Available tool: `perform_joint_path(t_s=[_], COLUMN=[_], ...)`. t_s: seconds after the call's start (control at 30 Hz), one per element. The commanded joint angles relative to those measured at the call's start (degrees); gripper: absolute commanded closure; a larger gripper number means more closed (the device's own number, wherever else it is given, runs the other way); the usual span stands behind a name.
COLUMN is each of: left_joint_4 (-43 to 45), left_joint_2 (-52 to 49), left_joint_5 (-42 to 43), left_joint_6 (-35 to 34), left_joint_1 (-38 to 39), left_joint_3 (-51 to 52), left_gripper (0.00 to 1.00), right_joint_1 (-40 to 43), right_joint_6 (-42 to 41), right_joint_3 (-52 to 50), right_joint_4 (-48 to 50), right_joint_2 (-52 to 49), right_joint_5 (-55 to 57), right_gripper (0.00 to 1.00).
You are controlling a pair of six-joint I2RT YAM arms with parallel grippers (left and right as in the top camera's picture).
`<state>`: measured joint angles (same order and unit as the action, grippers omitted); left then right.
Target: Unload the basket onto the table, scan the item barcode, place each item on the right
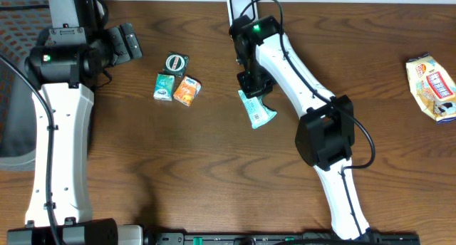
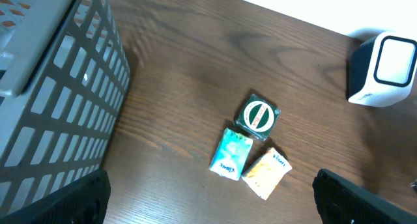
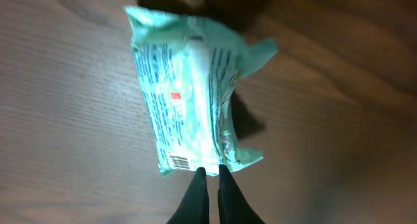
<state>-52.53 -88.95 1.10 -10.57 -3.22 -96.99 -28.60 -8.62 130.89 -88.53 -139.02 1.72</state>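
Right pincer (image 3: 210, 171) tight on mint-green packet (image 3: 189, 87), elbow bent.

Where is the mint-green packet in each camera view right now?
Overhead: the mint-green packet is near the centre of the frame, just below the right gripper and to the right of the three small packs.
Left wrist: not in it.
Right wrist: the packet fills the upper middle, its lower edge pinched in the shut jaws.
Shared landmark: the brown wood table, seen in all three views.
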Motion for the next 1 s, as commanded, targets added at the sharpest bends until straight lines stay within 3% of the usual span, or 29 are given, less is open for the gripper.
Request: perform_joint_path(t_s=[0.0, 0.27, 0.53, 0.63, 0.7, 0.77, 0.97], left_joint_4=[-0.2, -0.2, -0.2, -0.2, -0.2, -0.2, -0.2], left_joint_2=[-0.3, -0.3, -0.3, -0.3, -0.3, -0.3, -0.3], left_joint_5=[-0.7, -0.7, -0.7, -0.7, -0.7, -0.7, -0.7], left_joint_6=[-0.5, -0.5, -0.5, -0.5, -0.5, -0.5, -0.5], left_joint_1=[0.0, 0.0, 0.0, 0.0, 0.0, 0.0, 0.0], left_joint_3=[0.2, 0.2, 0.2, 0.2, 0.2, 0.2, 0.2], left_gripper=[0.02, 0.02, 0.03, 0.02, 0.02, 0.02, 0.02], right_joint_1=[-0.7, -0.3, 0.2, 1.6, 2.8, 4.4, 9.3], right_joint_6=[0.5, 0.5, 0.5, 0.5, 0.5, 0.7, 8.9], right_joint_3=[-5.1, -16.9, -11.4, -5.2, -2.7, -2.0, -4.1], right_joint_4=[1.7, 8.2, 5.5, 3.2, 3.5, 4.7, 6.8], right_joint_2=[0.0, 0.0, 0.0, 0.0, 0.0, 0.0, 0.0], right_joint_5=[0.1, 0.1, 0.4, 4.6, 4.9, 1.8, -16.3], right_gripper=[0.99, 0.99, 0.94, 0.74, 0.45, 0.25, 0.2])
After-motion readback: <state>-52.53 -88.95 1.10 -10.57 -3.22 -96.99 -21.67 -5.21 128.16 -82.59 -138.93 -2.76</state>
